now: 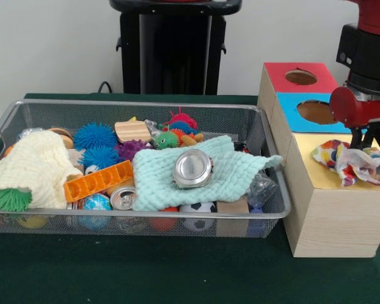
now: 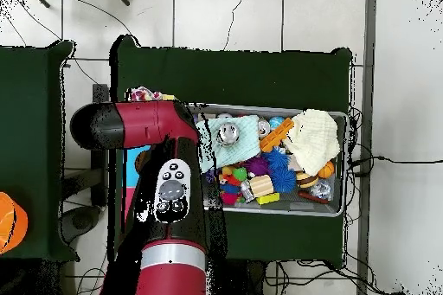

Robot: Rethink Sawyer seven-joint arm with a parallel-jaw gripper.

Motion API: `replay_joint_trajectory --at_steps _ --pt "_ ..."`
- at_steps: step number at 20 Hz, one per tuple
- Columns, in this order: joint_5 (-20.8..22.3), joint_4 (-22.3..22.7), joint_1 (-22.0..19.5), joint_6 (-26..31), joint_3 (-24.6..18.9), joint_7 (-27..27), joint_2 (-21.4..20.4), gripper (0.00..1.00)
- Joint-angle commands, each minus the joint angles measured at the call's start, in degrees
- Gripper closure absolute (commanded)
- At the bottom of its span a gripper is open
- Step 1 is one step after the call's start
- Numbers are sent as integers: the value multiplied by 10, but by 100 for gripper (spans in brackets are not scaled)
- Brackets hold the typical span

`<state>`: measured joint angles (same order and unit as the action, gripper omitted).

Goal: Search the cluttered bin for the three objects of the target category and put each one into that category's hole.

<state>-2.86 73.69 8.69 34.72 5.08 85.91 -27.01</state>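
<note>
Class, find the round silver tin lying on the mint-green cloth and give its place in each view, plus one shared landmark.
Front view: silver tin at centre, on the mint cloth.
Overhead view: tin near the bin's upper left corner.
Shared landmark: the orange block beside the cloth.

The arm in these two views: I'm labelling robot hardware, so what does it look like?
The arm has glossy red shells with black joints. From overhead, a silver band circles its base and a pale grey oval panel carries black round buttons. In the front view it shows as a red rounded housing under a black block. The gripper is hidden.
</note>
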Motion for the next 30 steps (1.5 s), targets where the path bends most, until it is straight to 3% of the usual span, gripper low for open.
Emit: replay_joint_trajectory --at_steps 1,18,25,30 --pt "-23 66 1 4 -10 151 7 100" --pt "-30 84 -3 -6 -4 136 2 100" --pt "-21 91 -6 -29 3 134 18 100" --pt "-26 70 -18 -2 -5 119 33 100"
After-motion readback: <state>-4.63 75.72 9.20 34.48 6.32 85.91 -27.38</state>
